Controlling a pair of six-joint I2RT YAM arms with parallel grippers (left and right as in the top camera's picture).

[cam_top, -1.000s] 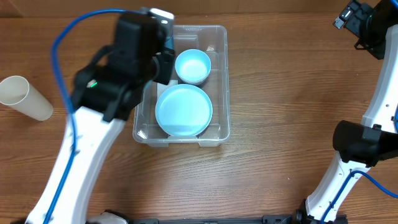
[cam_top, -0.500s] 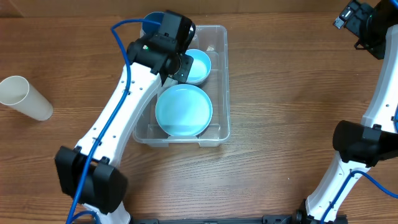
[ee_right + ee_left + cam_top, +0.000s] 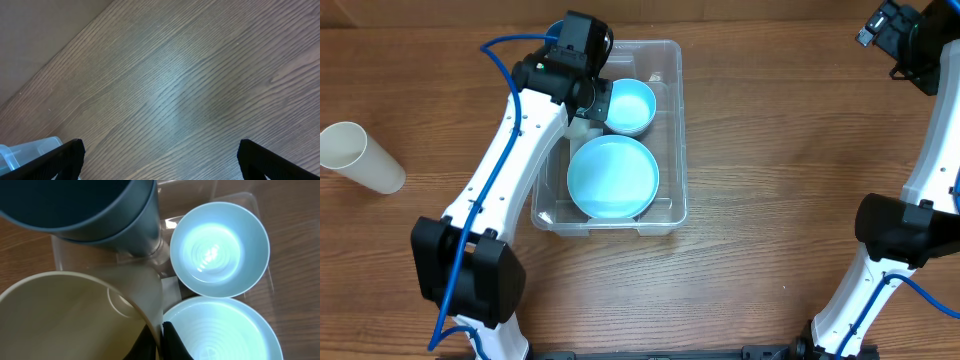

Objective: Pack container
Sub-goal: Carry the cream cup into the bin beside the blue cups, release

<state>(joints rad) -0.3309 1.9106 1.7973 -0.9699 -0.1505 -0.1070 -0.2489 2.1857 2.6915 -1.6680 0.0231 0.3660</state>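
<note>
Left arm swings in from table's left, now over back-left corner of container (image 3: 672, 130). Container sits mid-table, nudged slightly left. Left gripper (image 3: 159, 341) pinched tight on wall of cream cup (image 3: 75, 315), beside dark blue cup (image 3: 95, 215), near small bowl (image 3: 629, 105) and plate (image 3: 613, 178). Right gripper (image 3: 160, 159) wide open, empty, far right. Likely cup placement underway; second cream cup (image 3: 360, 158) lies unpacked on table.

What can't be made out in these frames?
- Overhead: the left gripper and arm cover most of the held cream cup.
- Left wrist: the cup's wall hides its base; contact with the container floor is unclear.
- Right wrist: only a container corner, cut by the edge.
</note>
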